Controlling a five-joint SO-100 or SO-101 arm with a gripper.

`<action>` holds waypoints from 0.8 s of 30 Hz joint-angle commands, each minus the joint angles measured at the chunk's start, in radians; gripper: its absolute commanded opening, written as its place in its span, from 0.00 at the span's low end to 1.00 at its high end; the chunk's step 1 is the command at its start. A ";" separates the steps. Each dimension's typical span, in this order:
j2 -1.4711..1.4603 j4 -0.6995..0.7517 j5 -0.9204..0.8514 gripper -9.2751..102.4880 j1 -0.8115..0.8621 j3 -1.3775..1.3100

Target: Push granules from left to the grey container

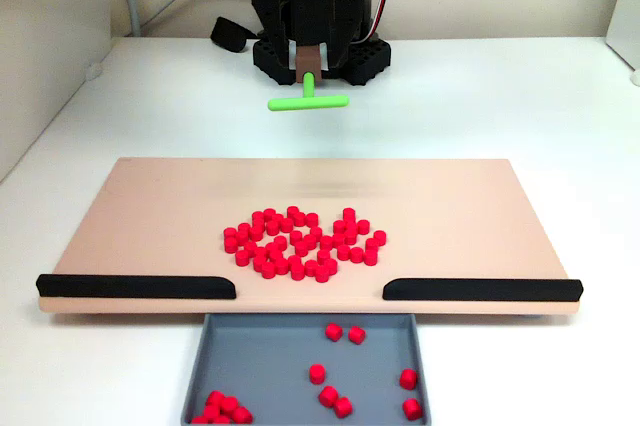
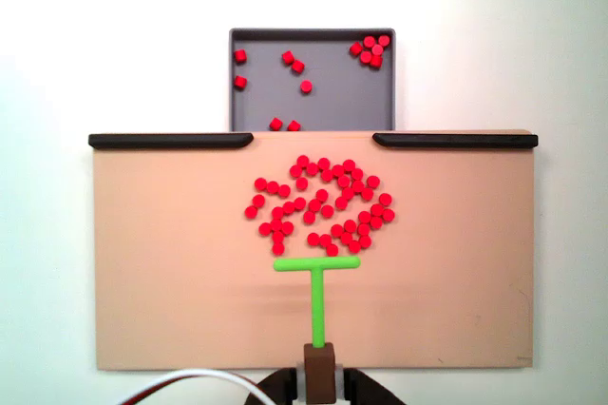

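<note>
The gripper (image 2: 318,367) is closed around a small brown block (image 2: 318,364) that carries the slim green T-shaped plastic pusher stick (image 2: 317,296); in a fixed view the same block (image 1: 308,58) sits between dark fingers with the green crossbar (image 1: 308,102) hanging above the white table (image 1: 520,96), behind the board's far edge. Seen from above in a fixed view, the crossbar (image 2: 317,263) appears just behind the rearmost of the tiny bright red cylindrical plastic granules (image 2: 321,206), which lie in a loose cluster near the middle of the large tan flat board (image 2: 171,262). Two black strips (image 2: 171,140) line the board's edge on either side of a gap, and the cluster sits roughly in line with that gap. Beyond the gap lies the shallow slate-grey rectangular container (image 2: 399,72) with low walls, holding about a dozen red pellets, some bunched in one corner, others scattered. Judging by this, only a small share has been delivered; the main pile (image 1: 303,244) on the board is left to be swept through the gap into the container (image 1: 200,366).
</note>
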 commanded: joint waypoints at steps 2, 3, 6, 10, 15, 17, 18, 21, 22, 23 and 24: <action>0.035 -0.002 -0.008 0.08 -0.003 -0.005; 0.035 -0.002 -0.009 0.08 -0.003 -0.005; 0.035 -0.002 -0.011 0.08 -0.003 -0.005; 0.035 -0.002 -0.014 0.08 0.000 -0.005; 0.037 -0.002 -0.023 0.08 0.002 -0.005; 0.037 -0.002 -0.032 0.08 0.003 -0.006; 0.040 -0.002 -0.034 0.08 0.003 -0.005; 0.048 -0.002 -0.040 0.08 0.005 -0.005; 0.048 -0.002 -0.041 0.08 0.005 -0.005; 0.048 -0.002 -0.044 0.08 0.005 -0.005; 0.044 -0.002 -0.044 0.08 0.005 -0.005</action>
